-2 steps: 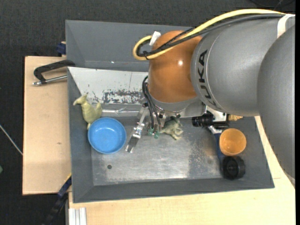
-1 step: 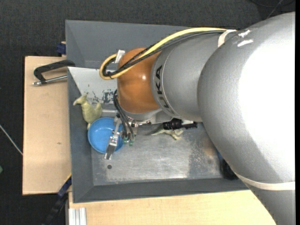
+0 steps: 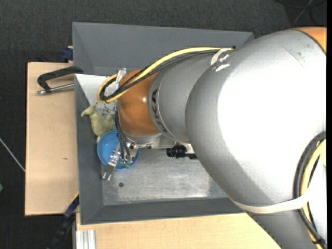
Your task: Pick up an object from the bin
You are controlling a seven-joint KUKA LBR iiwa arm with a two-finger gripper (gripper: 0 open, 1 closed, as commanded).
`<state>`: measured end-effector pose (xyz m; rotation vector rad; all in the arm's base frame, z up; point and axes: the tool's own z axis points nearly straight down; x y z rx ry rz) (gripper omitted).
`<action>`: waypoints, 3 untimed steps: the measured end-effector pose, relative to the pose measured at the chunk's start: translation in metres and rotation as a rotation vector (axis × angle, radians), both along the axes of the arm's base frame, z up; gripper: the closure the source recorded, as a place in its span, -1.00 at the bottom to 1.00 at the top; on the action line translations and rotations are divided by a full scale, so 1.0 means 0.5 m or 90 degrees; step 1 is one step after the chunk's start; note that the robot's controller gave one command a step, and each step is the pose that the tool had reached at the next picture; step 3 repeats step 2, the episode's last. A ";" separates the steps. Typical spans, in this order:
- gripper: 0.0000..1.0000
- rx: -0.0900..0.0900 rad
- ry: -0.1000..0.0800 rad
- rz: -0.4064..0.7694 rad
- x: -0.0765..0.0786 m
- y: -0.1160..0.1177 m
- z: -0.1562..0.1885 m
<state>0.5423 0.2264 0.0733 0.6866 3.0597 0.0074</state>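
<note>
My gripper (image 3: 119,157) hangs low at the bin's left side, its metal parts right over a round blue bowl-like thing (image 3: 107,147). The gripper covers the blue thing's right part, and I cannot make out whether it touches it. A pale yellow-green soft toy (image 3: 100,119) lies just behind the blue thing, against the left wall. The small black thing (image 3: 176,152) to the gripper's right is a fitting on the arm.
A white sheet-like thing (image 3: 91,85) rests in the back left corner. The big grey arm with its orange cover and yellow cable hides the bin's right and middle. Bare grey floor shows along the front.
</note>
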 end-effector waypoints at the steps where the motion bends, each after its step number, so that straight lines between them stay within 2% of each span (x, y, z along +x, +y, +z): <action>1: 1.00 0.004 0.000 0.003 0.000 0.008 0.006; 2: 1.00 0.001 -0.004 0.000 0.034 -0.012 0.317; 3: 1.00 0.001 -0.004 0.000 0.034 -0.012 0.317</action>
